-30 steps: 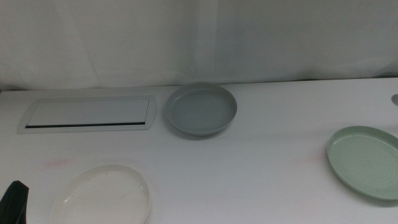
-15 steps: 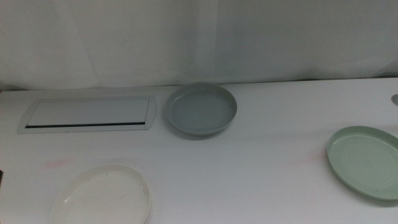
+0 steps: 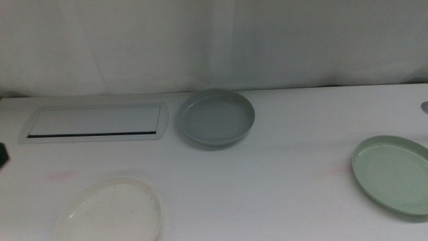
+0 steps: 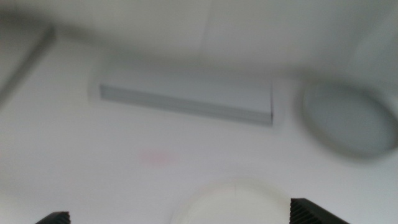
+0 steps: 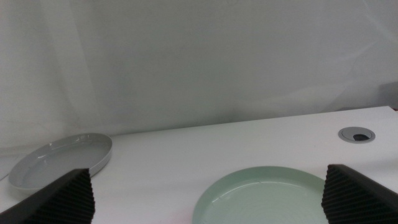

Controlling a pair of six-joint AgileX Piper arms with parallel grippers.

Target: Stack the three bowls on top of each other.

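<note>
Three bowls stand apart on the white table. The grey-blue bowl (image 3: 216, 118) is at the back middle, the cream-white bowl (image 3: 110, 211) at the front left, and the mint green bowl (image 3: 393, 173) at the right. My left gripper (image 4: 183, 214) is open and empty above the table near the cream-white bowl (image 4: 233, 202). Only a dark bit of it (image 3: 3, 155) shows at the middle view's left edge. Its wrist view is blurred. My right gripper (image 5: 208, 193) is open and empty, just short of the mint green bowl (image 5: 267, 196), and is out of the middle view.
A flat white panel with a dark slot (image 3: 95, 123) lies at the back left, beside the grey-blue bowl. A small round grommet (image 5: 356, 134) sits in the table at the far right. A white curtain hangs behind the table.
The left gripper's dark tip has moved from the bottom left corner of the middle view up along the left edge. The bowls have not moved.
</note>
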